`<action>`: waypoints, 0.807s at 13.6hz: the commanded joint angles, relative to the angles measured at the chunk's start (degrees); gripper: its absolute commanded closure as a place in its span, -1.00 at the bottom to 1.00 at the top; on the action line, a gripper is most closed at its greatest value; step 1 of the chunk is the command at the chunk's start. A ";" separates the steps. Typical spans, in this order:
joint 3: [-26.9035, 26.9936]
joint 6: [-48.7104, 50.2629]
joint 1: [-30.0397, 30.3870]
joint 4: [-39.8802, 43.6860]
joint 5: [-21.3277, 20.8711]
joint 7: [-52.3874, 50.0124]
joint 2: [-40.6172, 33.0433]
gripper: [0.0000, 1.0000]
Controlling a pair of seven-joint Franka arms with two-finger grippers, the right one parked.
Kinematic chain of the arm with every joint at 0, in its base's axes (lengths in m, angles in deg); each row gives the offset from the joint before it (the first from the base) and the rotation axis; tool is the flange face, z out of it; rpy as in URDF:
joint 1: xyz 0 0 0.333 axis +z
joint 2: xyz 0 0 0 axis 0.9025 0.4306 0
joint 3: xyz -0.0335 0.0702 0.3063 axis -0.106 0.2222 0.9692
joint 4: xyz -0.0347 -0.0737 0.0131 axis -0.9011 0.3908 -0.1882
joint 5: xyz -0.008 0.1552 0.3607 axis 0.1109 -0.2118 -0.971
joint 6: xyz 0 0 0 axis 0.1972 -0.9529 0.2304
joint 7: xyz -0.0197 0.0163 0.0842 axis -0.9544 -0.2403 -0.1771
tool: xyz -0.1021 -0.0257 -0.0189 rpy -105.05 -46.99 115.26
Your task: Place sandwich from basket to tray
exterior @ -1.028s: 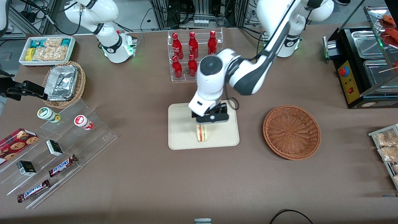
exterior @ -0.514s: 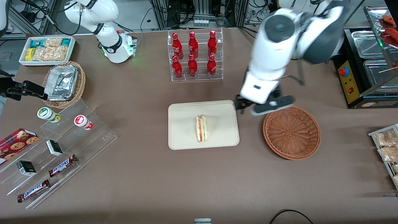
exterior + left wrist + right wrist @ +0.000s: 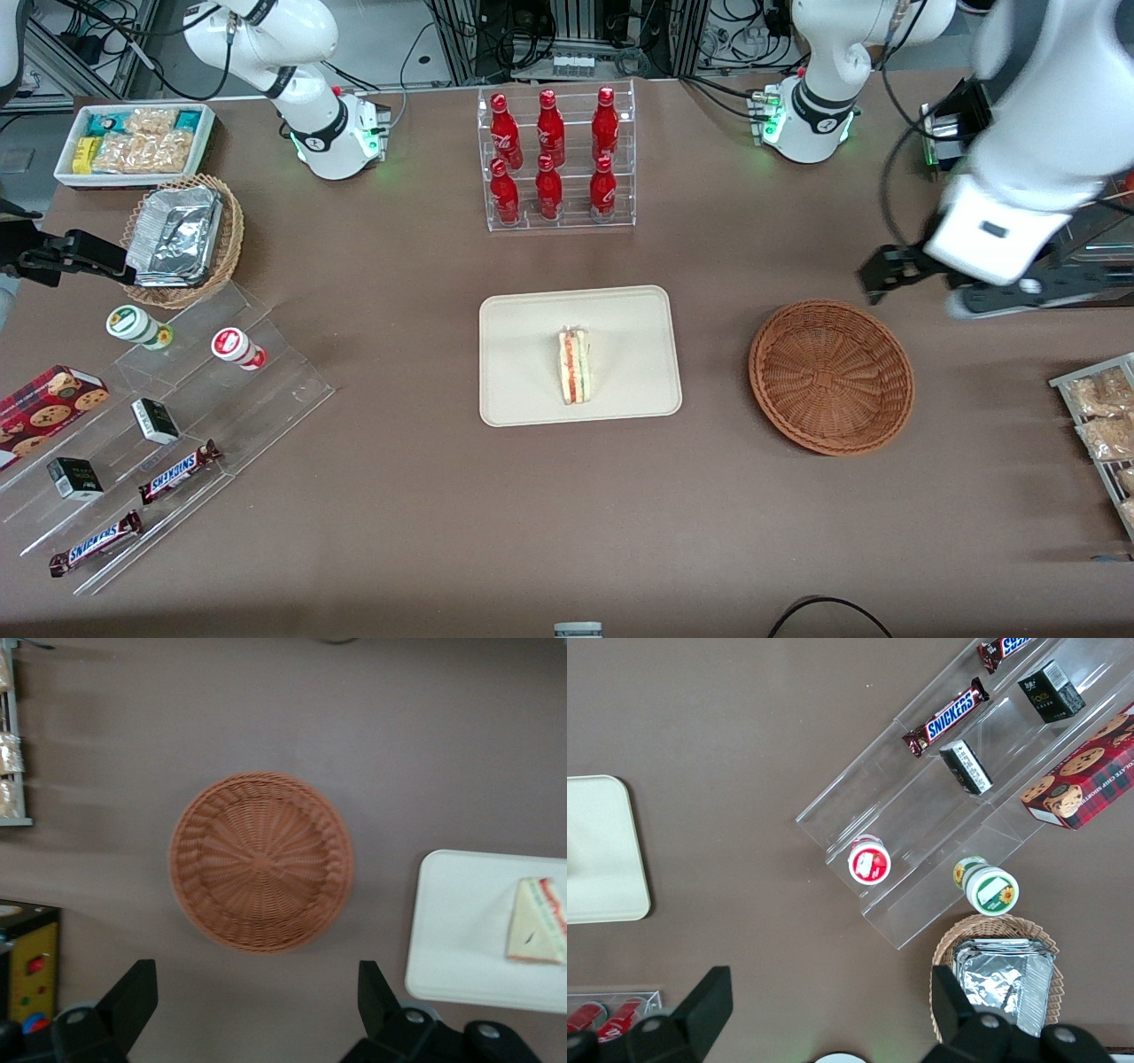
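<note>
Brown table [image 3: 425, 496]: tray [image 3: 523, 372], basket [image 3: 831, 377].

The sandwich [image 3: 575, 367], a pale bread wedge with red and green filling showing along its edge, stands on the cream rectangular tray [image 3: 523, 328] near its middle. The round reddish-brown wicker basket [image 3: 831, 377] sits upright on the table [image 3: 567, 514], apart from the tray, toward the working arm's end. The gripper [image 3: 961, 285] hangs above the table near the basket, jaws spread wide.

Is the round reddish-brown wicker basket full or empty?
Empty: the basket shows only bare weave. The sandwich lies on the tray; the open gripper hangs above the table.
</note>
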 commanded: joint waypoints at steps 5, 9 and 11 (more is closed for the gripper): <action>-0.77 4.17 10.19 -2.09 1.93 17.84 -3.68 -1.00; -0.78 5.76 9.59 -1.47 1.31 20.77 -3.51 -1.00; -0.69 5.58 8.01 -1.30 1.40 21.64 -3.33 -1.00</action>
